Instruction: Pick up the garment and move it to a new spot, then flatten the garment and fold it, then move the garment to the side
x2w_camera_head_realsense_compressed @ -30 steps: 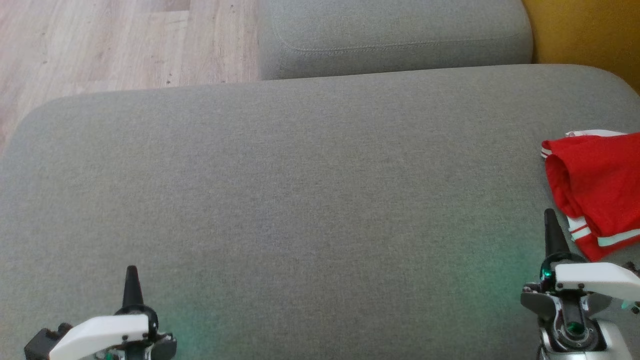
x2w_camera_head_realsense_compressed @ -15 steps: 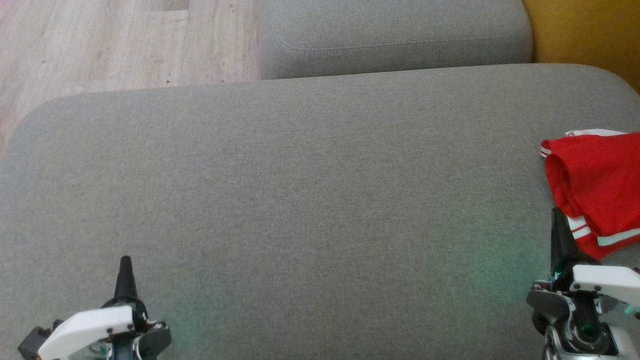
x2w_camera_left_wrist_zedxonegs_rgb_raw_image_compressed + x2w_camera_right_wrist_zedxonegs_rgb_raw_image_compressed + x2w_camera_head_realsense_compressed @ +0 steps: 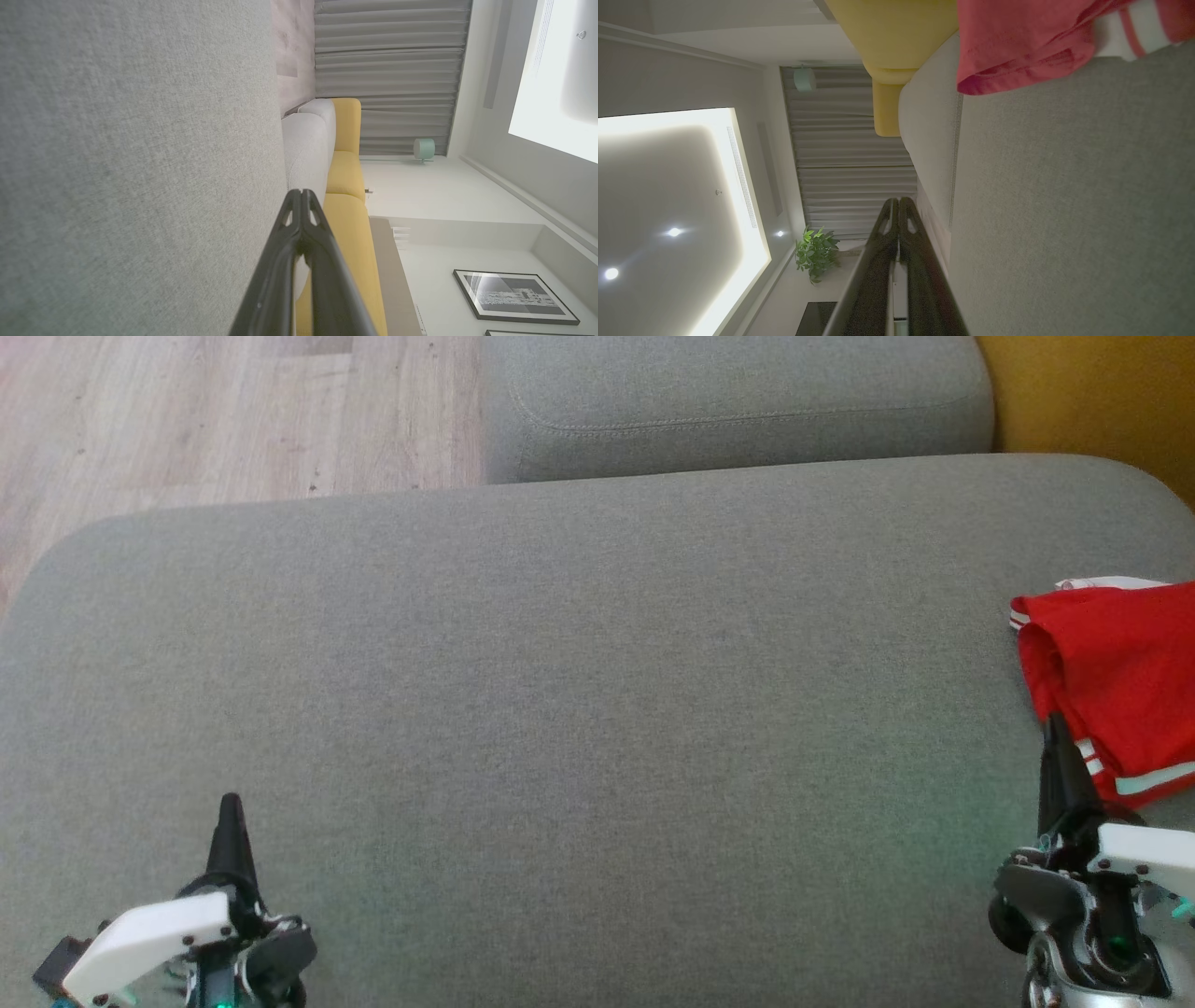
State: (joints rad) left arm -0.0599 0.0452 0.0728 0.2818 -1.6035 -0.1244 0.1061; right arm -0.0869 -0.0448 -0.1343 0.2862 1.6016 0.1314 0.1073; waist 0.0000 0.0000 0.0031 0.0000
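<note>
Two grippers sit low in the head view, each with its dark fingers pressed together and nothing held between them; the left gripper (image 3: 229, 803) is at the lower left, pointing up across the bare grey cushion (image 3: 560, 709); the right gripper (image 3: 1053, 723) is at the lower right, close to the edge of the picture. One red garment (image 3: 1120, 672) with white stripes lies folded on the right end of that cushion, running out of the head view on the right; the tip of the right gripper overlaps the garment's lower left edge there, near the striped band, and from that view I cannot tell whether it touches. Seen from the right wrist, the closed fingers lie along the grey fabric and a stretch of bare cushion separates their tips from the red cloth, which hangs in the upper right corner with its folded hem toward the fingers. Seen from the left wrist, the closed fingers rise beside the grey surface, well apart from the garment. Beyond the large cushion a second grey cushion (image 3: 738, 401) sits against its far edge; pale wooden floor (image 3: 187, 420) shows at the upper left; a yellow sofa (image 3: 1092, 392) shows at the upper right. Grey curtains (image 3: 387, 70), a framed picture (image 3: 514, 298) and a potted plant (image 3: 815, 254) fill the room behind.
</note>
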